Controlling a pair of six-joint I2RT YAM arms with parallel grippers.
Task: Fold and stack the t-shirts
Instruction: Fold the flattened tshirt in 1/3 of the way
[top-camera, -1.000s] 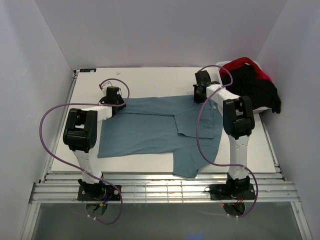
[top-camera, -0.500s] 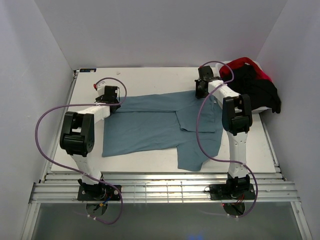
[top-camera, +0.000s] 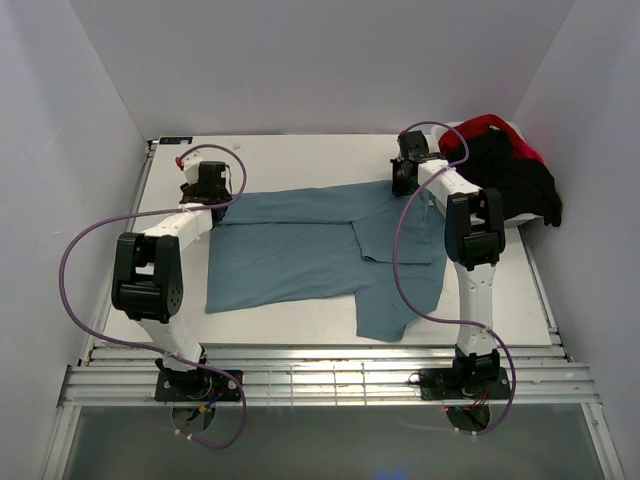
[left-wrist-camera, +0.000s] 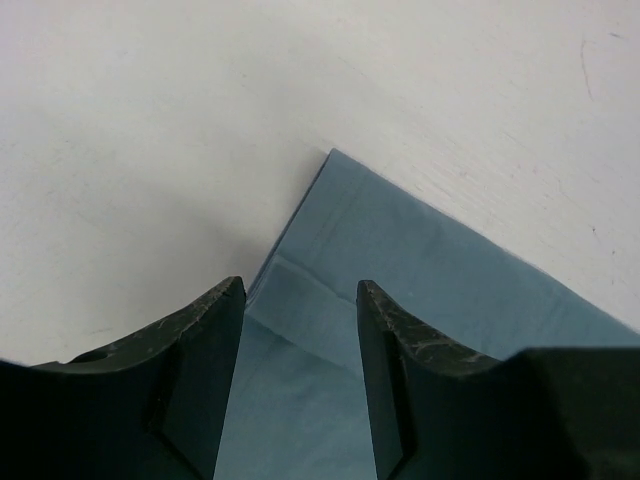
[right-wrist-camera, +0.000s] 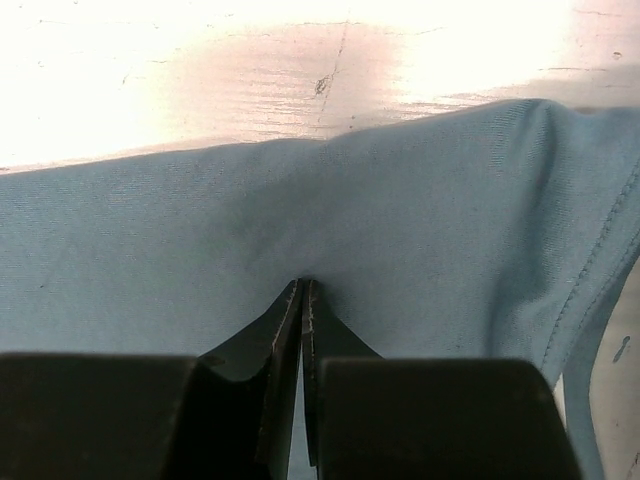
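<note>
The teal t-shirt (top-camera: 300, 250) lies partly folded on the surface (top-camera: 300, 160). The right gripper (right-wrist-camera: 302, 300) jaws pinch its far edge; the left gripper (left-wrist-camera: 300, 330) jaws stand open over its corner. The black and red t-shirts (top-camera: 505, 165) — heaped far right — await folding.

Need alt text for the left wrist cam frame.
The left gripper is open, its two dark fingers framing a hemmed corner of the teal-blue t-shirt, which lies flat on the white table. The corner points away from the camera, and nothing is gripped.
</note>
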